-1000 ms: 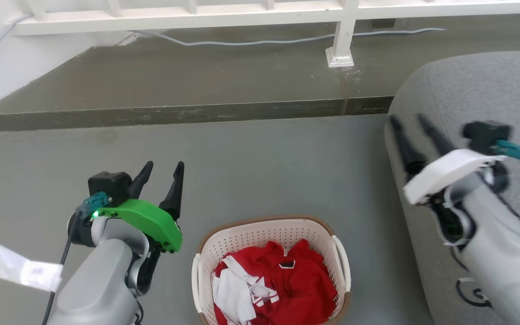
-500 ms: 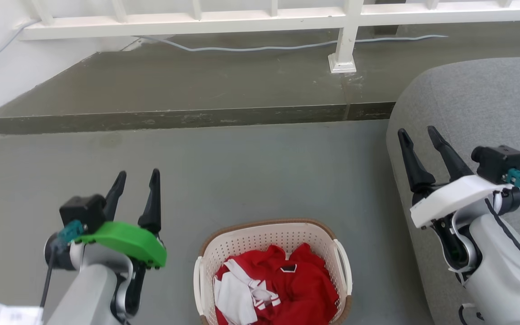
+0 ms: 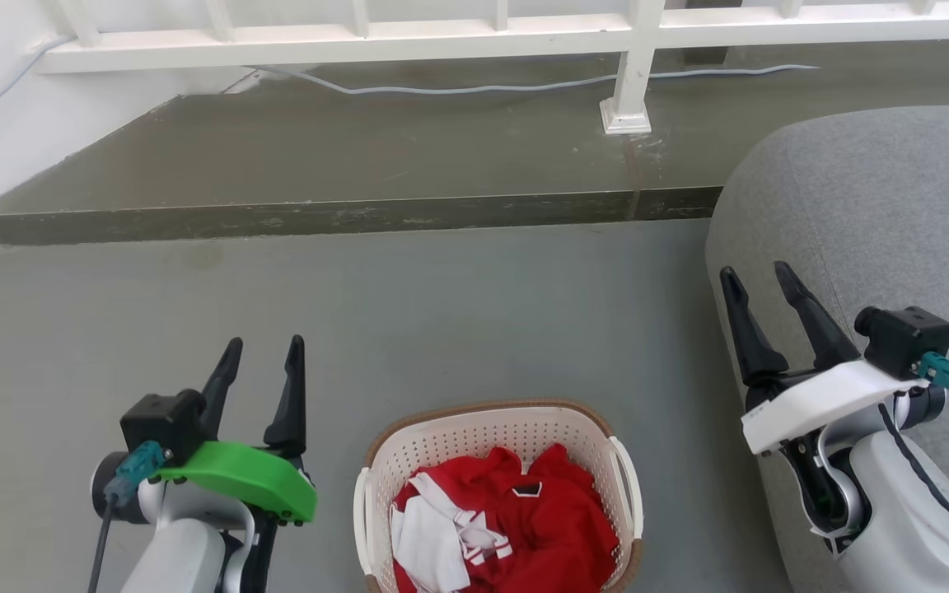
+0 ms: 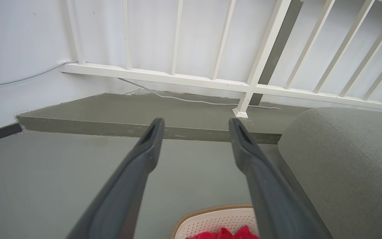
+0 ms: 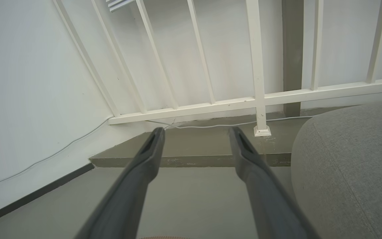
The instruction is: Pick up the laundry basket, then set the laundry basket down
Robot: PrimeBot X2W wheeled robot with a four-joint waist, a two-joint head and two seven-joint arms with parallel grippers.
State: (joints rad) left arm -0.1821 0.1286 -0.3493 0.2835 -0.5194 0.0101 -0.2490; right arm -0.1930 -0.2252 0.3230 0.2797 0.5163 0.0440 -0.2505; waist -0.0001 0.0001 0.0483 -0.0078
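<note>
Laundry basket (image 3: 474, 435) is sitting on the grey floor (image 3: 441, 313), at 6 o'clock in the head view, cut off by the bottom edge. Red clothes (image 3: 549, 527) and a white garment (image 3: 429, 548) are lying inside it. Its white loop handles are showing at its 9 o'clock (image 3: 358, 511) and 3 o'clock (image 3: 630, 486) sides, and nothing is touching them.

Left tool (image 3: 266, 342) is hovering at the basket's 9 o'clock, apart from it, fingers spread and holding nothing. Right tool (image 3: 753, 270) is hovering at about the basket's 2 o'clock, well apart from it, over the edge of the grey sofa (image 3: 870, 206), fingers likewise spread and empty.

In the left wrist view, the left tool (image 4: 196, 121) is gaping and the basket rim (image 4: 211, 208) is peeking in at 6 o'clock. In the right wrist view, the right tool (image 5: 196, 130) is gaping too.

At 12 o'clock from the basket, a raised concrete step (image 3: 359, 165) is carrying a white railing (image 3: 441, 33) and a loose cable (image 3: 483, 82).
</note>
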